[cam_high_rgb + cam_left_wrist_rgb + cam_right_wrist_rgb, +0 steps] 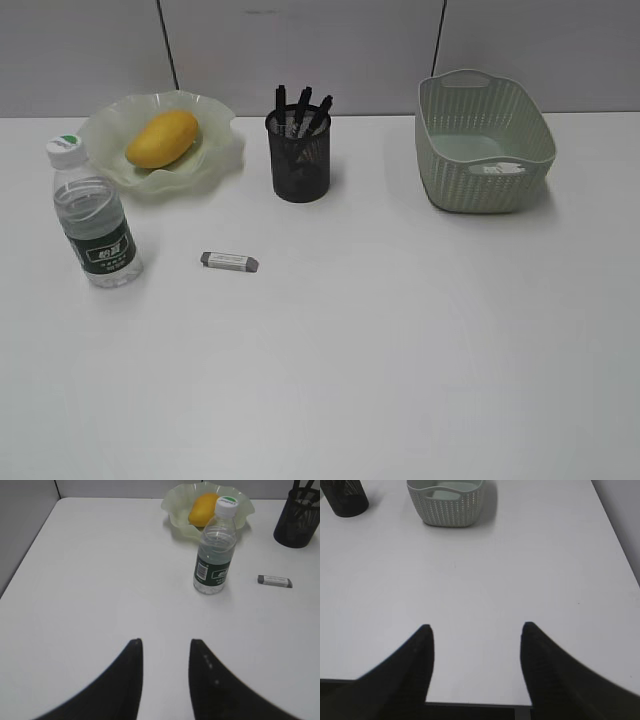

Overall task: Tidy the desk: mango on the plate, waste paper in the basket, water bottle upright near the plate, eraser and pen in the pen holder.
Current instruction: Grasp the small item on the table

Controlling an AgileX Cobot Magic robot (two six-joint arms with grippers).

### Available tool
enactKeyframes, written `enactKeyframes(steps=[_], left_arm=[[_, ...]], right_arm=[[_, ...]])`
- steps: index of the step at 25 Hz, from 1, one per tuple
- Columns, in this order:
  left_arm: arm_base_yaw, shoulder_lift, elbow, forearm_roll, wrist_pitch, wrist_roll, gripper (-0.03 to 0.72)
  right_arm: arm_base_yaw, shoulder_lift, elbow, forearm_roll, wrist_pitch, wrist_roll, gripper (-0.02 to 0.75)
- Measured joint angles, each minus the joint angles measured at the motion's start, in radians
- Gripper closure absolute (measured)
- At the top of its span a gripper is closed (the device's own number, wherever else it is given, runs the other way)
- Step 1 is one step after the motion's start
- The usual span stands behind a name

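The mango [162, 138] lies on the ruffled green plate [215, 165] at the back left. Just in front stands the water bottle [95, 215], upright. A grey eraser [229, 262] lies flat on the desk [400, 350]. Black pens [300, 105] stick out of the mesh pen holder [299, 155]. A white scrap, seemingly the waste paper [497, 168], shows through the basket's [485, 110] front handle. Neither arm shows in the exterior view. My left gripper [165, 642] hovers open and empty, well short of the bottle [215, 555]. My right gripper [476, 626] is open, empty, over the desk's near edge.
The wall panels rise right behind the plate, holder and basket. In the right wrist view the desk's right edge [620, 555] runs well to the right of the basket [451, 507]. The left edge [30, 555] shows in the left wrist view.
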Motion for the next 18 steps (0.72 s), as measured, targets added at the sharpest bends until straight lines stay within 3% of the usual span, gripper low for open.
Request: enactKeyframes(steps=[3,5,10,13,15,18], left_arm=[[0.0,0.0,0.0,0.0,0.0,0.0,0.442],[0.0,0.0,0.0,0.0,0.0,0.0,0.442],[0.0,0.0,0.0,0.0,0.0,0.0,0.442],[0.0,0.0,0.0,0.0,0.0,0.0,0.436],[0.0,0.0,0.0,0.0,0.0,0.0,0.366],[0.0,0.0,0.0,0.0,0.0,0.0,0.115]], right_arm=[[0.0,0.0,0.0,0.0,0.0,0.0,0.127],[0.0,0.0,0.0,0.0,-0.001,0.0,0.087],[0.0,0.0,0.0,-0.001,-0.003,0.001,0.085],[0.0,0.0,0.0,-0.001,-0.003,0.001,0.135],[0.0,0.0,0.0,-0.001,-0.003,0.001,0.181],[0.0,0.0,0.0,-0.001,-0.003,0.001,0.238]])
